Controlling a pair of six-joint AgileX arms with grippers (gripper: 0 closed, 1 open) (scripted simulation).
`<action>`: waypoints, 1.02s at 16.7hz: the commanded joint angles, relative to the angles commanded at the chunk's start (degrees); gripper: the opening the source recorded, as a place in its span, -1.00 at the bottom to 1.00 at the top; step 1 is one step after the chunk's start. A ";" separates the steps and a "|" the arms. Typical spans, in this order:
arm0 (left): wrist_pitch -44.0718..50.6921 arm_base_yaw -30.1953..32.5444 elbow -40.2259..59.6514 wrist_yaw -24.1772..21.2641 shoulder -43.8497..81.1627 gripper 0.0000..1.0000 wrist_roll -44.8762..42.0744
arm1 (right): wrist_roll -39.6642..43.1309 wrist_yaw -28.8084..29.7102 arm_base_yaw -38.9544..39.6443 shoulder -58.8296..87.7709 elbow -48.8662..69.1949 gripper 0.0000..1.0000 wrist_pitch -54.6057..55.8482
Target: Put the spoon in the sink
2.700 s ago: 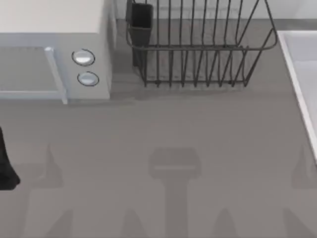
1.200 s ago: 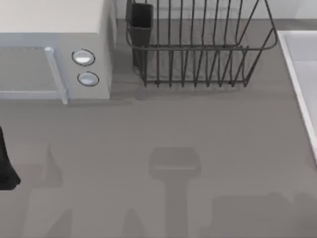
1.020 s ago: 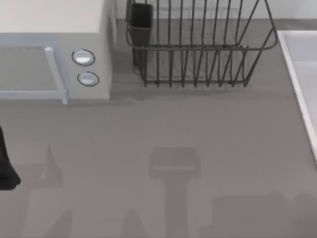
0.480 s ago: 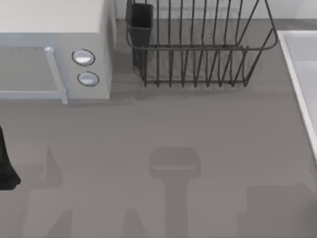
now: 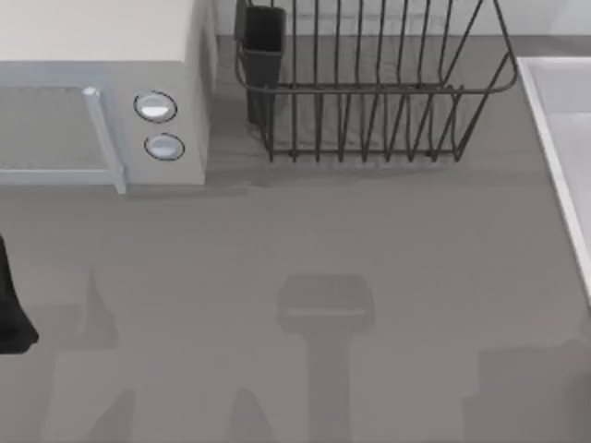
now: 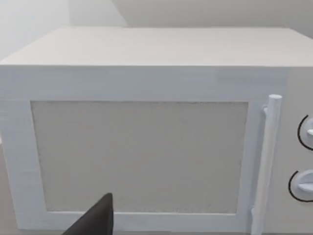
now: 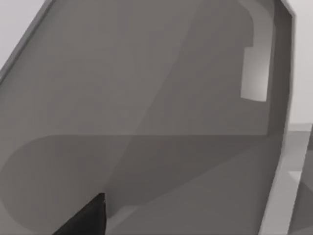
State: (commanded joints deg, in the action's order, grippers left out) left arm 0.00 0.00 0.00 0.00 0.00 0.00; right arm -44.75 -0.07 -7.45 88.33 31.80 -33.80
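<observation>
One sink [image 5: 563, 138] lies at the table's [image 5: 369, 240] right edge, pale grey-white with a lighter straight rim. One microwave [image 5: 102, 101] with two knobs stands far left, one dish rack [image 5: 369, 92] behind. The middle is open. The left gripper [image 5: 11, 309] is at the left edge, facing the microwave.

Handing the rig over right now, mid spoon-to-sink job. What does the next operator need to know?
Left pincer: parked by the table's left edge, facing the microwave.
Right pincer: at the right side, facing into the sink.
Spoon: I cannot tell where it is, nor whether either pincer holds it.
Done: unconfirmed.
Left: locate the spoon and verify that it lies in the sink.
</observation>
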 joint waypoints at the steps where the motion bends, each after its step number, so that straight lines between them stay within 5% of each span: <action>1: 0.00 0.00 0.00 0.00 0.00 1.00 0.00 | 0.00 0.00 0.00 0.00 0.00 1.00 0.00; 2: 0.00 0.00 0.00 0.00 0.00 1.00 0.00 | 0.00 0.00 0.00 0.00 0.00 1.00 0.00; 15: 0.00 0.00 0.00 0.00 0.00 1.00 0.00 | 0.00 0.00 0.00 0.00 0.00 -0.96 0.00; 17: 0.00 0.00 0.00 0.00 0.00 1.00 0.00 | 0.00 0.00 0.00 0.00 0.00 -1.00 0.00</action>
State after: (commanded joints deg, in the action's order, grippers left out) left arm 0.00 0.00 0.00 0.00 0.00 0.00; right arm -44.75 -0.07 -7.45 88.33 31.80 -33.80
